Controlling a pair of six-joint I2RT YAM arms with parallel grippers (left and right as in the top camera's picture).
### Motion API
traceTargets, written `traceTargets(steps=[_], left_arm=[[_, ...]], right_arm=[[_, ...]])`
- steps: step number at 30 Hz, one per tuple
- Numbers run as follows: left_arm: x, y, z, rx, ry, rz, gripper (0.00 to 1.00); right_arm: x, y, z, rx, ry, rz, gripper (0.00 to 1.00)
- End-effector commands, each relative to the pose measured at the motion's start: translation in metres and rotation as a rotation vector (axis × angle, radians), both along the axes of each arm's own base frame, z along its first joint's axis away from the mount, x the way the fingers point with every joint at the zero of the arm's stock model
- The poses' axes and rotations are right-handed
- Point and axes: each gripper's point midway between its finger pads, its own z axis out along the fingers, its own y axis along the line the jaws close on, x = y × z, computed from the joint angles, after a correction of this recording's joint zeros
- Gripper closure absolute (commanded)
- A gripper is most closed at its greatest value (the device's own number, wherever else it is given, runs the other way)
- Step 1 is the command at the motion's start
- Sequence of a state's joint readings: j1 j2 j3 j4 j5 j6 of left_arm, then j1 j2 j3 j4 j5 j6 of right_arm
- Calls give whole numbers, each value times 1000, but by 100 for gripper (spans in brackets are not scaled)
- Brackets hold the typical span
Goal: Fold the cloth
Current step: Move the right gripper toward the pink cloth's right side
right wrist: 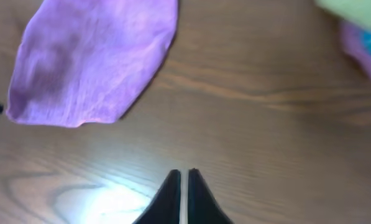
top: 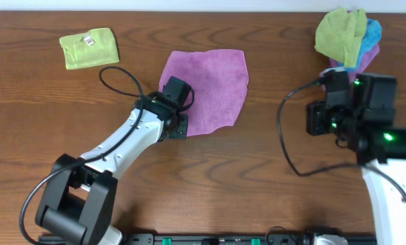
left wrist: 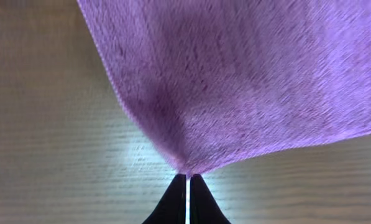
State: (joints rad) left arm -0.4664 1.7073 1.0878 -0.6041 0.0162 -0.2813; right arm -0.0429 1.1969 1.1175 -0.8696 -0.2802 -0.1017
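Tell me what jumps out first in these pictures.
The purple cloth spread flat in the middle stands out first, with the left gripper pinched shut on one of its corners. Next come a bright pile of cloths at the far right and a folded green cloth at the far left.

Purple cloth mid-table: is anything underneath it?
Nothing pokes out around the purple cloth; only table borders it. The left gripper pinches one corner. Anything flat beneath is hidden by the fabric.
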Motion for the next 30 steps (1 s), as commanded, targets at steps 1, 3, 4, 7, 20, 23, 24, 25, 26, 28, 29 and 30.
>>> traceTargets(steps=[1, 3, 4, 7, 20, 23, 24, 25, 26, 28, 29, 30], left_arm=[[6, -7, 9, -52, -28, 25, 94], [13, -10, 11, -66, -57, 24, 94], [16, -11, 12, -71, -68, 24, 94], [25, -13, 11, -85, -95, 30, 94], [45, 5, -21, -86, -69, 98, 94], [47, -2, -25, -120, -65, 87, 94], [49, -3, -25, -126, -68, 86, 94], [50, -3, -25, -128, -72, 86, 94], [50, -3, -25, -129, -74, 86, 94], [51, -3, -24, -130, -75, 88, 94], [51, -3, -24, -130, -74, 88, 94], [51, -2, -25, -130, -74, 88, 94]], right_arm=[[-4, 20, -35, 118, 93, 80, 79], [-3, 31, -53, 183, 135, 114, 64], [-3, 36, -58, 212, 151, 124, 60], [2, 47, -74, 288, 187, 154, 48], [68, 64, -118, 450, 144, 139, 27], [83, 68, -125, 504, 121, 134, 26], [88, 70, -126, 529, 113, 136, 26], [93, 72, -129, 555, 107, 133, 26], [97, 74, -132, 574, 106, 128, 25], [106, 77, -142, 608, 112, 108, 25], [109, 79, -146, 623, 113, 105, 25], [113, 82, -150, 643, 112, 101, 25]])
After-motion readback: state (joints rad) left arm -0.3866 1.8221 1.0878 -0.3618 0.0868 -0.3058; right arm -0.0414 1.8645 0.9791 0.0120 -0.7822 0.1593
